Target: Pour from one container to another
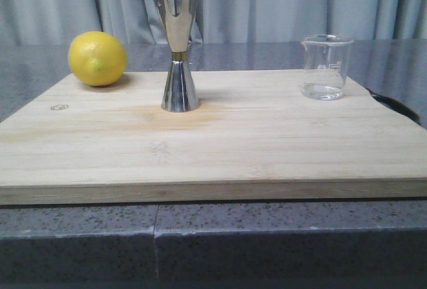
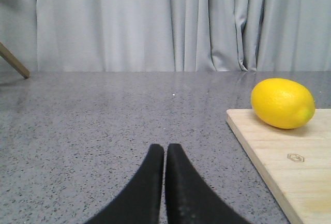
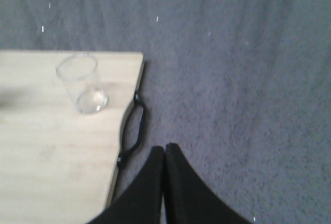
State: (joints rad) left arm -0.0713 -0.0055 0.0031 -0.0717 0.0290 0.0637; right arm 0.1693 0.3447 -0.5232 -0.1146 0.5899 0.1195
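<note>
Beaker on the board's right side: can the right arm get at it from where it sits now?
Probably yes. The glass beaker stands alone near the cutting board edge, nothing between it and the right gripper, whose fingers are shut and must open first.

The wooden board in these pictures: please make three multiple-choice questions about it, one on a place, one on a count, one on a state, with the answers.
1. Where does the lemon lie on the wooden board?
A. far left corner
B. near right corner
C. the middle

2. How many things stand or lie on the board?
A. two
B. three
C. five

3. How are the fingers of the left gripper?
A. shut, holding nothing
B. wide open
C. shut on the lemon

Answers:
1 A, the front view shows it at the back left, left of the metal jigger.
2 B, lemon, jigger and glass beaker.
3 A, the left wrist view shows them pressed together over the bare table.
</note>
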